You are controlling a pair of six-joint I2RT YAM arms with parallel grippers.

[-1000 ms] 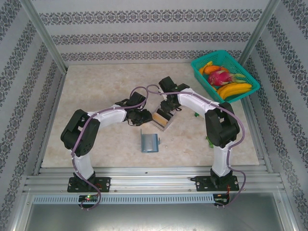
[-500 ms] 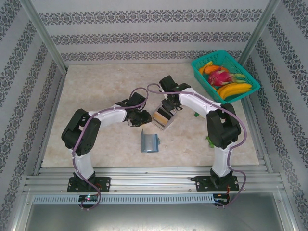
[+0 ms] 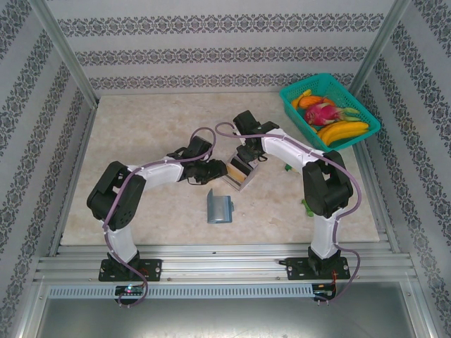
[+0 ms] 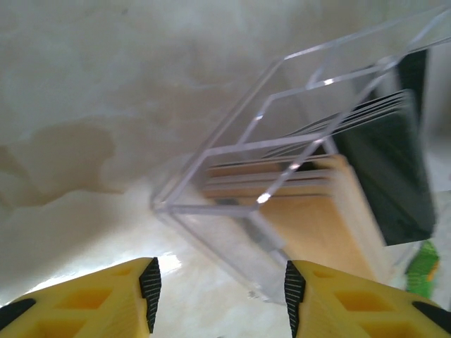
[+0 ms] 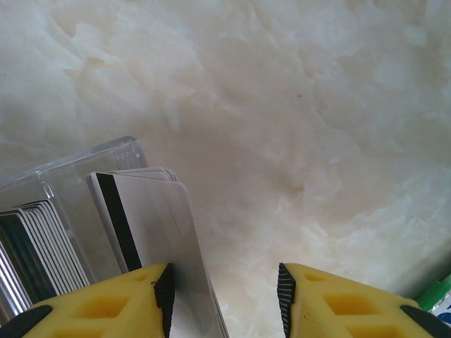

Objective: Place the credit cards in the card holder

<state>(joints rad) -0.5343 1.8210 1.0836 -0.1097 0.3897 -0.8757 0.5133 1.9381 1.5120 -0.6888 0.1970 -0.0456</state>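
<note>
The credit cards stand on edge in a clear tray [image 3: 238,174] mid-table. In the left wrist view they are tan cards [image 4: 317,225] and black cards [image 4: 391,176] inside the tray [image 4: 232,141]. My left gripper [image 4: 220,296] is open just left of the tray [image 3: 213,171], with the tray's near corner by its right finger. My right gripper [image 5: 225,299] is open over the tray's far side [image 3: 245,160]. A whitish card [image 5: 151,225] with a black stripe leans on its left pad, and the other pad is well clear. The teal-blue card holder [image 3: 219,207] lies partly unfolded in front of the tray.
A teal basket [image 3: 329,109] of fruit sits at the back right corner. A green packet [image 4: 423,264] lies on the table to the right of the tray, and its edge [image 5: 440,296] shows beside my right finger. Metal rails border the table's sides.
My left gripper has barely moved, and its jaws have opened wider. My right gripper has barely moved. The card holder's left flap stands up more.
</note>
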